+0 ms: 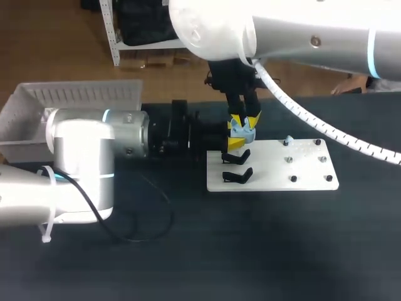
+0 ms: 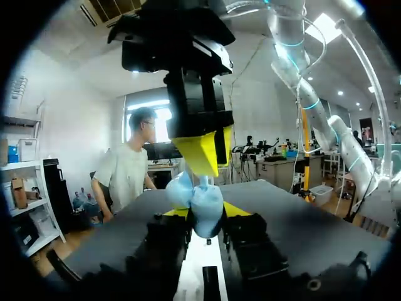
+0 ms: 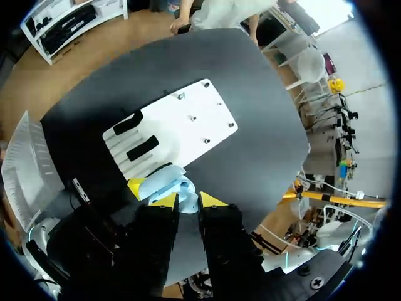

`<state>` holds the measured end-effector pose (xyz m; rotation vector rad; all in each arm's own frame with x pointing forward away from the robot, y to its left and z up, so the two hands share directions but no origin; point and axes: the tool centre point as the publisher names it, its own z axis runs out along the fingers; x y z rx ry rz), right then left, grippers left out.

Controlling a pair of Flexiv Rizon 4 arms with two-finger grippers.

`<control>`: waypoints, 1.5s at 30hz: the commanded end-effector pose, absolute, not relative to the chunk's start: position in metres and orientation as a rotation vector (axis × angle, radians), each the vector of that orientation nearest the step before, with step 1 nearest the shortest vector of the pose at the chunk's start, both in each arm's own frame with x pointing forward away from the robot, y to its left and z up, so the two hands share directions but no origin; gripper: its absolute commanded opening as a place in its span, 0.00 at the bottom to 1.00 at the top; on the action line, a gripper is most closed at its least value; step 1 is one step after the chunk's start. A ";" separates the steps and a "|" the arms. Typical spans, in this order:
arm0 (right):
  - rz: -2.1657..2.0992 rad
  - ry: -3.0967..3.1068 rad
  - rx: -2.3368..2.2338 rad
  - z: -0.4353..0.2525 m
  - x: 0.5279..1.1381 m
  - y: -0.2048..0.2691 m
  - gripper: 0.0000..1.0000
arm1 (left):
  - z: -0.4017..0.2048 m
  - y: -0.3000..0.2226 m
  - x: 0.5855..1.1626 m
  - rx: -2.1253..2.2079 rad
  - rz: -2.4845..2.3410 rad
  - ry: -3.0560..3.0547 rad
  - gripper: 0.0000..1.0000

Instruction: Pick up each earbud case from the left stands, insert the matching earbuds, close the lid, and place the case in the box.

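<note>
While the left pincer (image 2: 205, 213) clamps the pale-blue earbud case (image 2: 203, 205) from both sides, its yellow tips flanking the shell, the right pincer (image 2: 202, 157) hangs straight above it. That pincer's tips are drawn in narrow on the thin stem of a matching earbud (image 2: 203, 182), which reaches down to the case. The case's lid appears to stand open, tilted to one side. Case and pincers meet at the corner of a white board (image 1: 307, 179), next to two black stands (image 1: 238, 176) fixed along that end of the board. A second pale-blue earbud (image 1: 288, 140) sits among the small pegs farther along the board. The board lies flat on the dark counter (image 1: 250, 251). A translucent box (image 1: 37, 106) stands well apart, at the counter's far left corner, behind the left arm (image 1: 81, 163).
</note>
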<state>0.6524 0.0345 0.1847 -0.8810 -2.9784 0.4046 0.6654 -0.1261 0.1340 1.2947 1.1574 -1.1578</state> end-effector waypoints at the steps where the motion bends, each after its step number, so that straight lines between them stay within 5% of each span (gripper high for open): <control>1: 0.403 -2.982 -0.880 0.184 0.651 0.034 0.00 | 0.133 -0.128 0.664 1.289 -1.156 1.158 0.00; 43: 0.407 -2.956 -0.868 0.171 0.651 0.031 0.00 | 0.133 -0.128 0.664 1.289 -1.156 1.158 0.00; 45: 0.405 -2.958 -0.866 0.170 0.652 0.031 0.19 | 0.133 -0.128 0.664 1.289 -1.156 1.158 0.00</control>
